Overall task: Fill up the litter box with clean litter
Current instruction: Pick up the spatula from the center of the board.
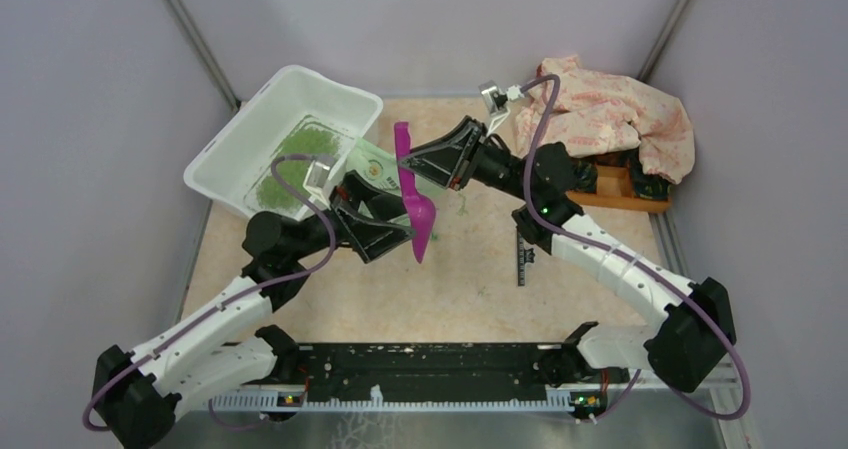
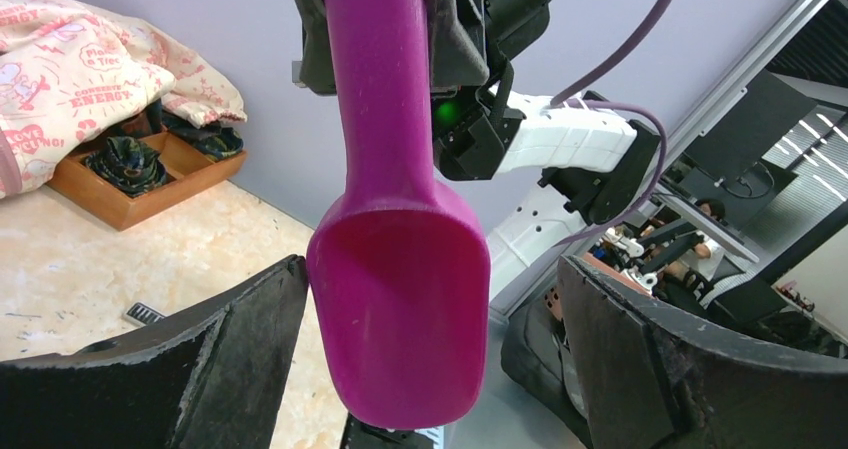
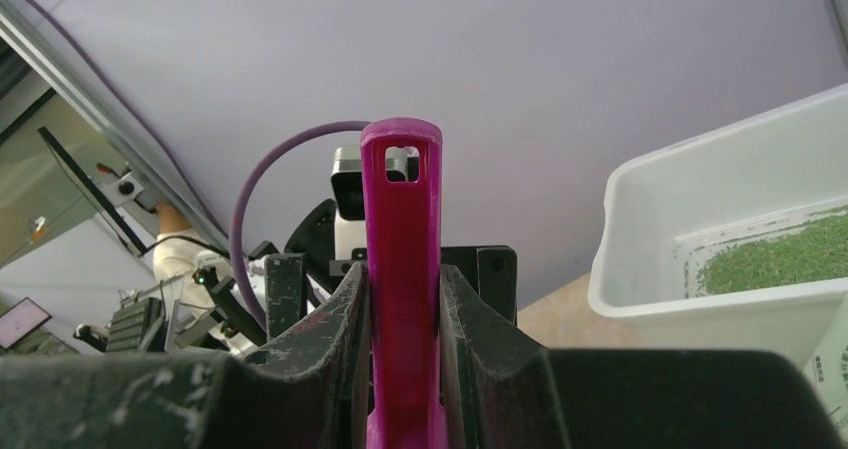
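Note:
The white litter box stands at the back left with a patch of green clean litter on its floor. A magenta scoop hangs bowl-down over the mat just right of it. My right gripper is shut on the scoop's handle, a finger pressed on each side. My left gripper is open, and its fingers flank the scoop's bowl, which shows no litter. The right wrist view shows the box and its litter at the right.
A light green printed bag lies between the box and the scoop. A pink-printed cloth covers part of an orange wooden tray at the back right. A black ruler strip and stray green granules lie on the mat.

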Available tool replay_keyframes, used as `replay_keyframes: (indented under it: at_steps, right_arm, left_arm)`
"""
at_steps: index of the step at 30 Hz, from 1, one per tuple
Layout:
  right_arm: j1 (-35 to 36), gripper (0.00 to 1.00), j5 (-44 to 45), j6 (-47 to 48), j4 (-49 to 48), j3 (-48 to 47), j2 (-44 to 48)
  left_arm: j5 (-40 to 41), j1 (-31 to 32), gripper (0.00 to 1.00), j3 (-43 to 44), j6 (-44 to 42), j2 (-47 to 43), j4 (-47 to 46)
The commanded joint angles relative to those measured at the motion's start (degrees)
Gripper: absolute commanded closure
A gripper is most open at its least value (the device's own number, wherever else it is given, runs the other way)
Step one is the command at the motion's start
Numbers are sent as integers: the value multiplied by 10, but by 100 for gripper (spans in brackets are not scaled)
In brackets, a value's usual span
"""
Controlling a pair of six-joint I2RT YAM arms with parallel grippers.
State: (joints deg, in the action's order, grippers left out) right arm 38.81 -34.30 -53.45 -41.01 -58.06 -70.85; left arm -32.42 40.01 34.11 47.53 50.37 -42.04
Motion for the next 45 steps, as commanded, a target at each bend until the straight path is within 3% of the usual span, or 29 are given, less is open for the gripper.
replay_keyframes:
  at_steps: [1,13,18,27,33,39,43,45]
  right_arm:
    - [-4,100,13,23,-17,5,31]
    - [-4,100,14,10,-36,30,40]
    - [-3,100,13,10,-35,37,48]
    - [-3,100,9,43,17,35,71]
    - [-3,100,6,35,5,45,70]
    - [-3,100,3,27,-3,51,74]
    - [-4,100,1,27,-2,55,79]
    - [-3,100,1,27,-1,60,85]
  left_arm:
    - [14,9,1,27,-17,10,-13]
    - [32,22,1,44,-49,42,4]
    - [23,23,16,57,-61,48,23]
    - [18,23,16,96,-109,24,139]
    - [7,23,22,98,-114,26,146]
    - [8,23,12,96,-101,39,115]
    - [10,23,20,102,-104,47,113]
    - [9,23,32,106,-109,48,116]
